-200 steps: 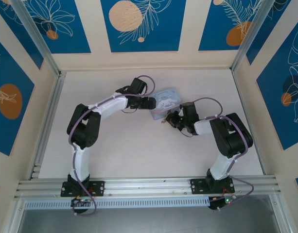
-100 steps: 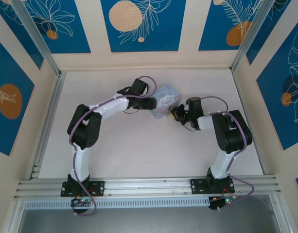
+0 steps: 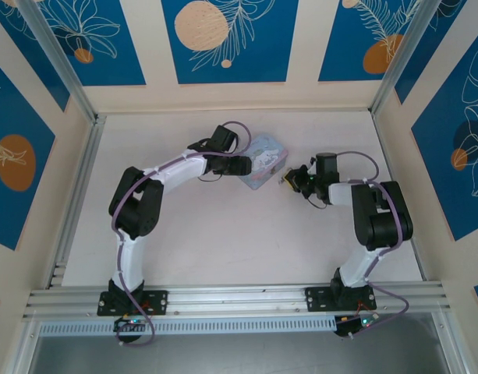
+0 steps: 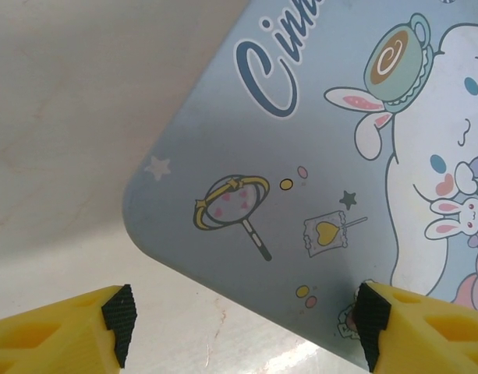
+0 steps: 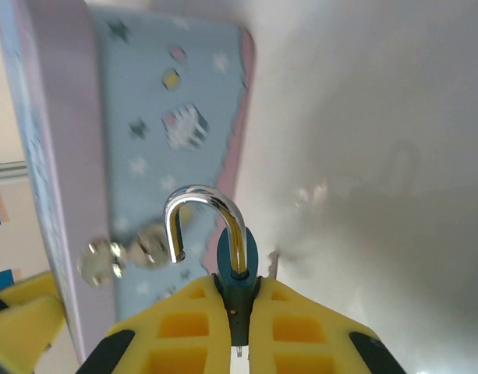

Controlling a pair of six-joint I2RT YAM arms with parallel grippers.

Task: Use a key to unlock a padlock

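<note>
Pale tabletop (image 3: 223,234). Clamped in right gripper (image 5: 237,312): padlock (image 5: 237,269), long axis along fingers (image 5: 301,323), sprung shackle (image 5: 203,206) pointing outward beside tin (image 5: 145,117). Right arm (image 3: 375,218) sharply folded; left gripper (image 4: 245,323) spread at tin's corner.

The pale, off-white surface (image 3: 223,234) carries one pale blue cartoon-printed tin (image 3: 263,160), lying toward its far middle.

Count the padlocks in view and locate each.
1. The padlock is pinched in the right gripper, shackle open, beside the tin. Another could hide behind the tin.
</note>
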